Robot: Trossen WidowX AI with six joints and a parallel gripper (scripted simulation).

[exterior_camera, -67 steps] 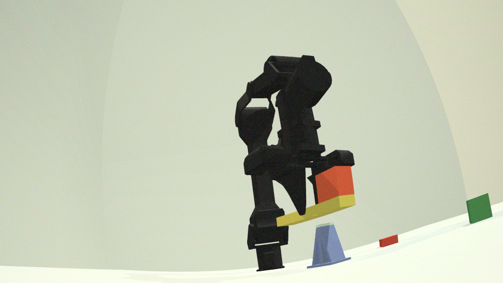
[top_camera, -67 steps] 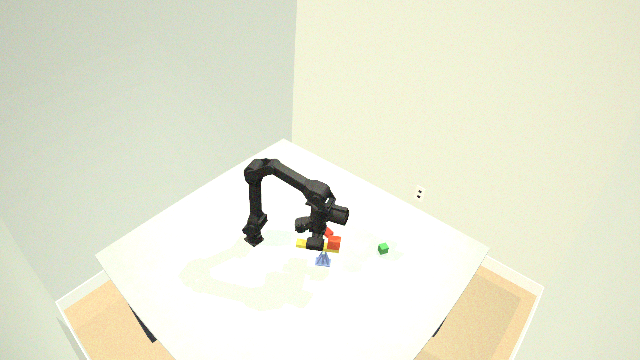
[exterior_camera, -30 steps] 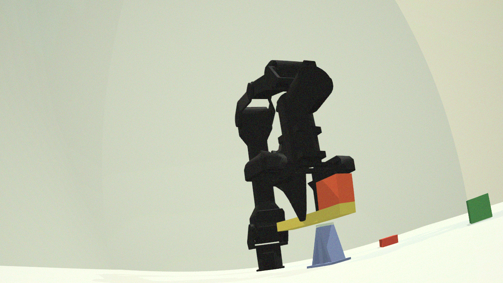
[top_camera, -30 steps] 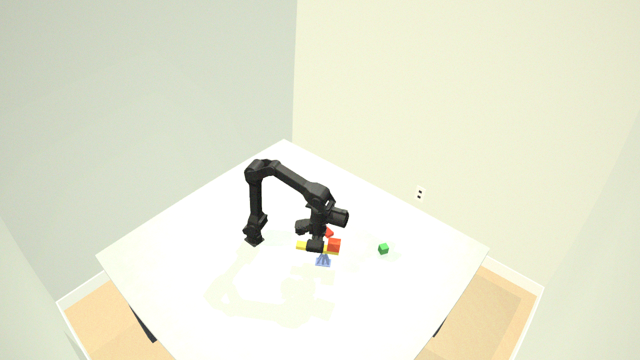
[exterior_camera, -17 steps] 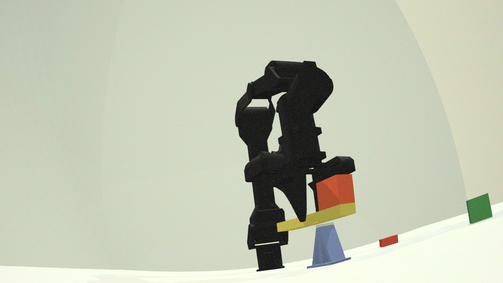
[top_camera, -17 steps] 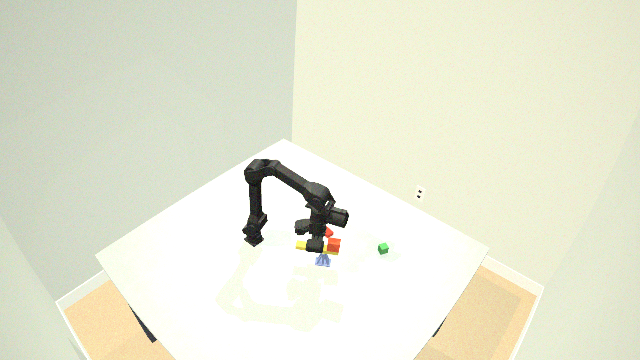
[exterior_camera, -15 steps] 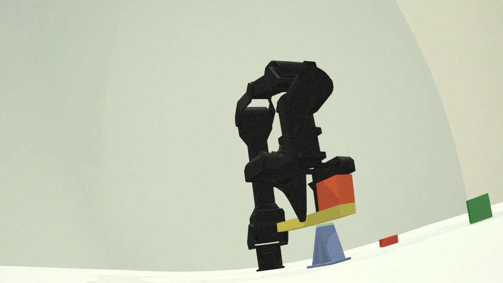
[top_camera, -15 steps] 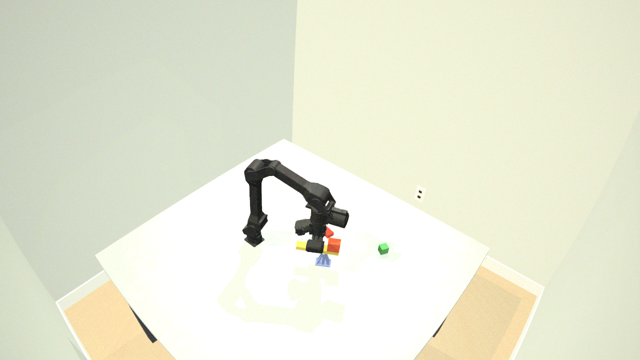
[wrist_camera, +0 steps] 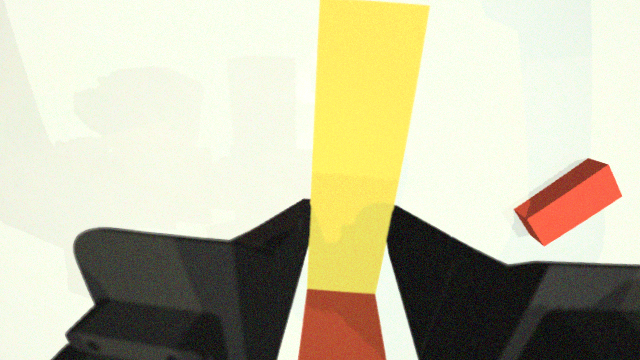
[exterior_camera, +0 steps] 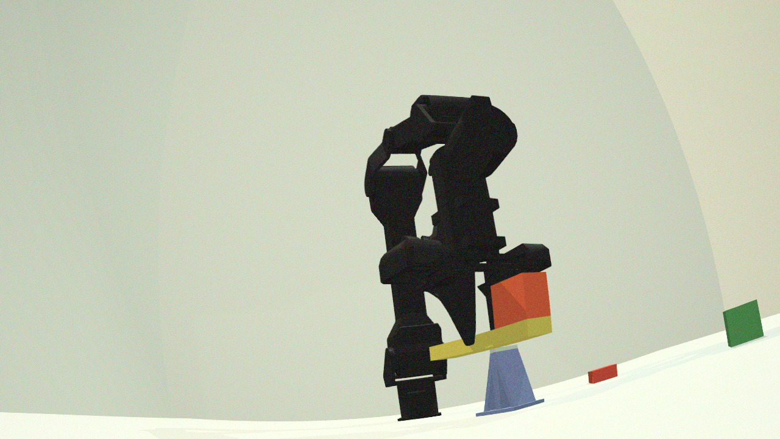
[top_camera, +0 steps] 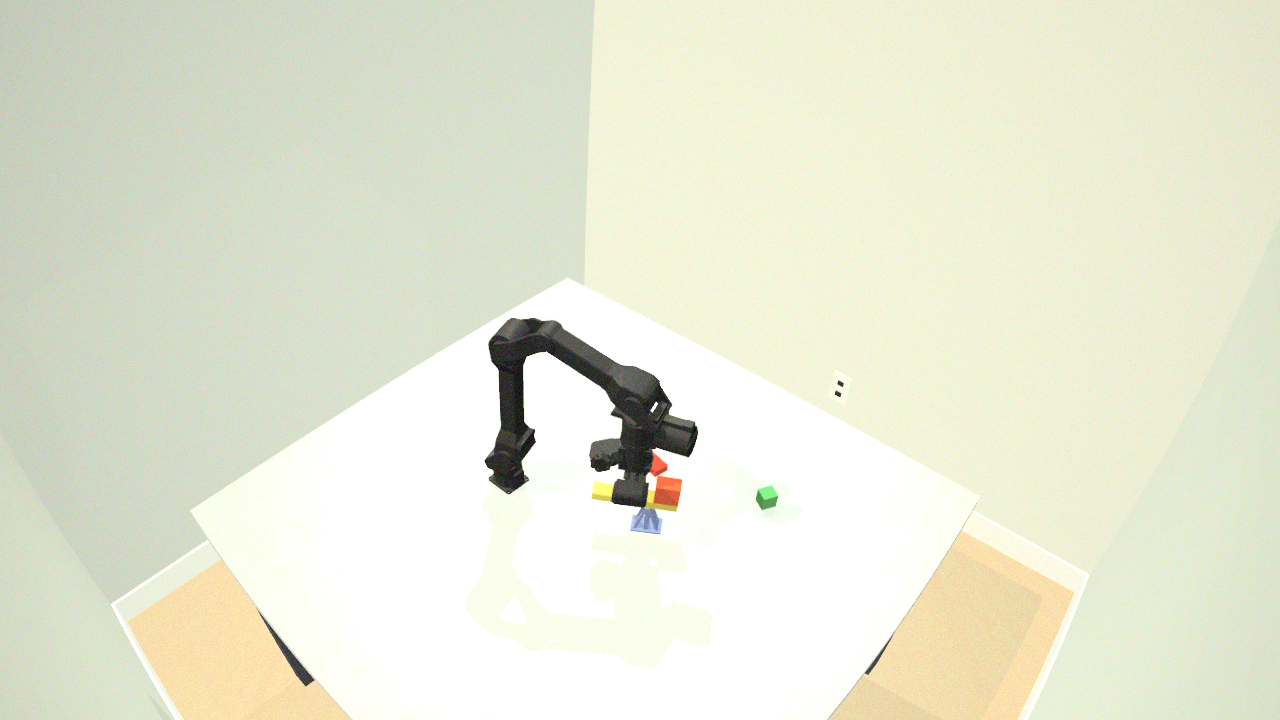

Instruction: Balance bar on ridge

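The yellow bar (top_camera: 602, 491) (exterior_camera: 512, 333) (wrist_camera: 362, 125) carries an orange-red block (top_camera: 667, 491) (exterior_camera: 523, 297) (wrist_camera: 340, 325) on one end. My gripper (exterior_camera: 481, 336) (wrist_camera: 348, 211) is shut on the bar, across its narrow width, beside the block. The blue ridge (top_camera: 646, 523) (exterior_camera: 507, 381) stands on the table under the bar, between the fingers and the block end. In the exterior view the bar's underside meets the ridge's pale top with no gap showing. The bar looks roughly parallel to the ridge's base and is clear of the table. The wrist view does not show the ridge.
A small red block (top_camera: 657, 464) (exterior_camera: 602, 374) (wrist_camera: 575, 205) lies on the table (top_camera: 402, 447) behind the bar in the top view. A green cube (top_camera: 767, 497) (exterior_camera: 743, 324) stands farther to the right. The arm's base is to the left of the ridge in the top view.
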